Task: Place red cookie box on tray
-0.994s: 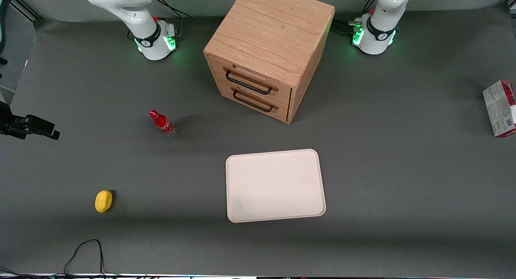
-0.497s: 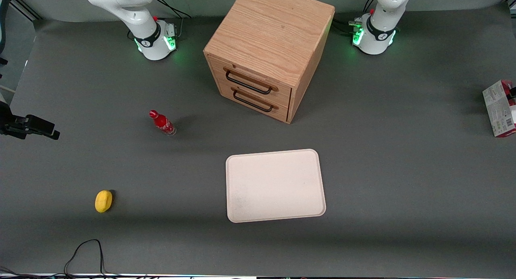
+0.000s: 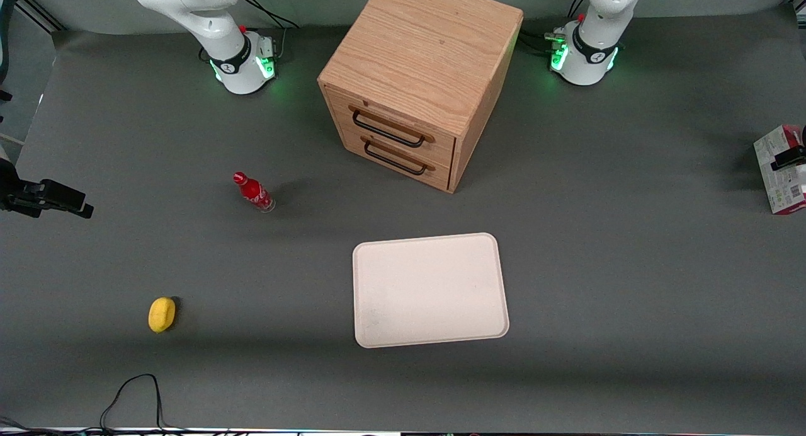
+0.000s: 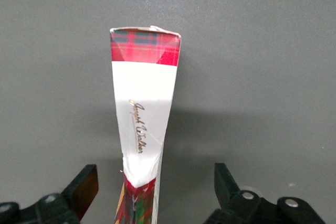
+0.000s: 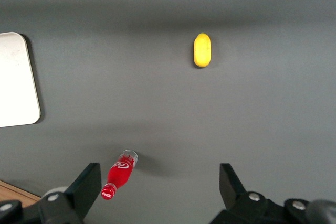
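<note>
1. Front view, nearest the camera: a yellow lemon (image 3: 162,314) lies toward the parked arm's end of the grey table (image 3: 630,310), and the pale tray (image 3: 430,290) sits bare in the middle, waiting for its load.
2. Farther back, a small red bottle (image 3: 254,192) stands on the mat, with a wooden cabinet (image 3: 420,80) of two drawers farther still.
3. At the working arm's end of the table, well apart from the tray, the red cookie box (image 3: 781,169) stands on edge at the very border of the front view, a dark part of the gripper (image 3: 788,158) showing over it.
4. Left wrist view: the gripper (image 4: 152,192) hangs directly above the box (image 4: 144,124), its two fingers (image 4: 83,187) spread wide, one on each side of the thin top edge and touching neither face.
5. The step in hand looks like the approach to the grasp; nothing is lifted yet.
6. The next move likely calls for lowering, pinching the flat faces, then carrying the box across to the tray.
</note>
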Motion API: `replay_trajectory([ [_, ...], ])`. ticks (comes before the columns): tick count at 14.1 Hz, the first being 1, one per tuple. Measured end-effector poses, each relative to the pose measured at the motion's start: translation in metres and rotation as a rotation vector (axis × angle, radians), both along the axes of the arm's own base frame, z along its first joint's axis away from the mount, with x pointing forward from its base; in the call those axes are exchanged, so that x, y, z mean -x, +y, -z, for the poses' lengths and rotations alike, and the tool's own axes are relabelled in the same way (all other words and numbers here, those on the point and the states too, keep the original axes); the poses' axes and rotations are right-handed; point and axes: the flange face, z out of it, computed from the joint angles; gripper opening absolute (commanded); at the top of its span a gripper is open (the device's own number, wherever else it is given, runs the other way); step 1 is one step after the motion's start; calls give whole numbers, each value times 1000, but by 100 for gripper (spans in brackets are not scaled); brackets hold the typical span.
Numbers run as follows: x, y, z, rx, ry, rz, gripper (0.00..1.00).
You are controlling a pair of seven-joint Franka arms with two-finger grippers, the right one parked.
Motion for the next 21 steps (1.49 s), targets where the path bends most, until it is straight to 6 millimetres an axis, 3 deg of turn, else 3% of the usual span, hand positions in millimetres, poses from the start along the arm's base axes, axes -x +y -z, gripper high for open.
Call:
replay_trajectory([
  [4, -3, 4, -5, -10, -8, -1, 9],
  [5, -4, 5, -6, -12, -11, -1, 0],
  [12, -4, 7, -9, -17, -14, -2, 0],
  [14, -9, 11, -24, -12, -6, -3, 0],
  [16, -20, 15, -70, 19, 33, 0, 0],
  [17, -29, 15, -106, 34, 55, 4, 0],
  [19, -49, 8, -194, 46, 81, 22, 0],
  [21, -66, -12, -276, 27, 92, 57, 0],
])
